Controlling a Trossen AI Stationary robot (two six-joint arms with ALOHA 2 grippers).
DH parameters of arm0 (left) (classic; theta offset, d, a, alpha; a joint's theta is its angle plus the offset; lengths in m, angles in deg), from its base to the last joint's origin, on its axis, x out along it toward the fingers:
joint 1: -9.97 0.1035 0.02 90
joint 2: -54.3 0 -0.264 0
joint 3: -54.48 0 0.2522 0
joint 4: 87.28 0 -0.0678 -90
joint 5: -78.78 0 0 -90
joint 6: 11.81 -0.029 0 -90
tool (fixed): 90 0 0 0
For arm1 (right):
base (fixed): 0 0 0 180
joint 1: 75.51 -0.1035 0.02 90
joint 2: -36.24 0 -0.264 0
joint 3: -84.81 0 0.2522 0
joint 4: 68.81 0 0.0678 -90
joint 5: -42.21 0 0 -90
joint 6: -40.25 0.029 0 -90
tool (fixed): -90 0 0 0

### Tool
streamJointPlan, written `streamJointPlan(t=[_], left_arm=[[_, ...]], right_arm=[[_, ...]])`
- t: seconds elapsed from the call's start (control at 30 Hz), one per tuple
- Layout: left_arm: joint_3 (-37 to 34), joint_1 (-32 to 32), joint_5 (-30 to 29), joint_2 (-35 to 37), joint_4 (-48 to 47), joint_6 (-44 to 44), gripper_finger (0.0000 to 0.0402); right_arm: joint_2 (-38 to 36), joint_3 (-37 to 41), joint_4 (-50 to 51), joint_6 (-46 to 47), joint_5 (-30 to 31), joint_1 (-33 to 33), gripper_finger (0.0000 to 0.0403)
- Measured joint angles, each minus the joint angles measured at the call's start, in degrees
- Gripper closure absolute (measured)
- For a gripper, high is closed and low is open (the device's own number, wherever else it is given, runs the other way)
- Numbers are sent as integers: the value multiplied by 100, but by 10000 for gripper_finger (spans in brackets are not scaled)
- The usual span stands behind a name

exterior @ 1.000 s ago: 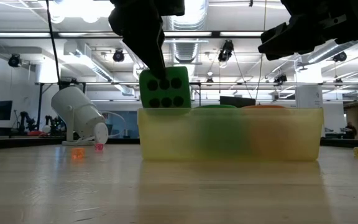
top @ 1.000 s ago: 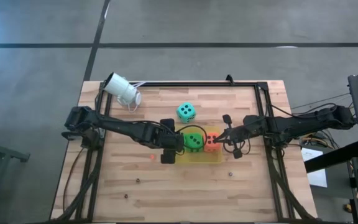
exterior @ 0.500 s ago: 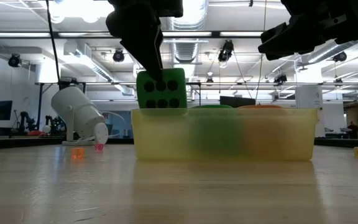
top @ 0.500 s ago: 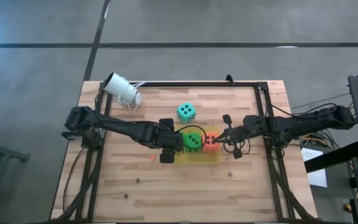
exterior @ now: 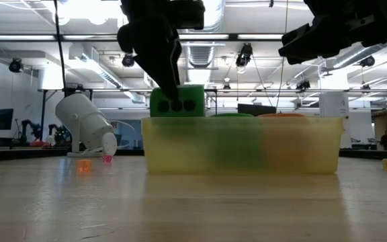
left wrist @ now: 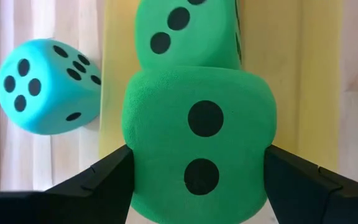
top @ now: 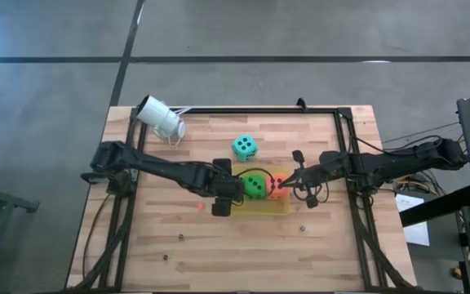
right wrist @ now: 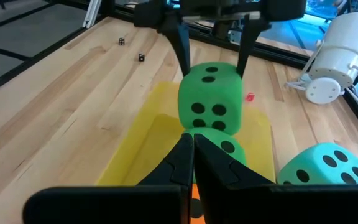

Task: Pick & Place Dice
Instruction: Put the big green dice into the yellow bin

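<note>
Seen level across the counter [exterior: 193, 208], the nearest thing is a translucent yellow tray [exterior: 244, 144] standing near the counter's middle. The left arm reaches in from the counter's left edge, and its left gripper [top: 231, 188] hangs over the tray's left end, its two fingers [left wrist: 98, 180] pinching a bright green die [exterior: 177, 102] from either side. That die sits low between the fingers, its lower part already below the tray's rim. The two-pip face shows to the wrist camera.

Just beyond it in the tray lies a second green die [top: 254, 185], and beside that, at the tray's right end, an orange-red die [top: 277, 185]. The left wrist view shows the held die directly in front of the second green one, nearly touching it.

The right arm comes in from the counter's right edge, stretched low and level. Its right gripper [top: 288, 185] is pressed together, empty, poised over the tray's right end above the orange-red die and pointing at the held green one.

Farther back on the bare wood, outside the tray and toward the far edge, a teal die [top: 245, 147] rests alone. At the far left corner a white cylindrical camera [top: 160, 118] tilts on its stand. A few tiny dice [right wrist: 141, 57] are scattered across the boards.
</note>
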State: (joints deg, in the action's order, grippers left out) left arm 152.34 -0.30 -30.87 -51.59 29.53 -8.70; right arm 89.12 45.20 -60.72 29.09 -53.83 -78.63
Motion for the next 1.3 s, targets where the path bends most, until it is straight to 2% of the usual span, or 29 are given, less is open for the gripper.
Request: streamJointPlan(t=[0.9,1.3], left_arm=[[-11,287,-59,-419,335,-181,107],[-11,288,-772,-405,444,-126,80]], right_arm=[[2,0,-55,1,0,0,394],[2,0,-57,54,4,1,394]])
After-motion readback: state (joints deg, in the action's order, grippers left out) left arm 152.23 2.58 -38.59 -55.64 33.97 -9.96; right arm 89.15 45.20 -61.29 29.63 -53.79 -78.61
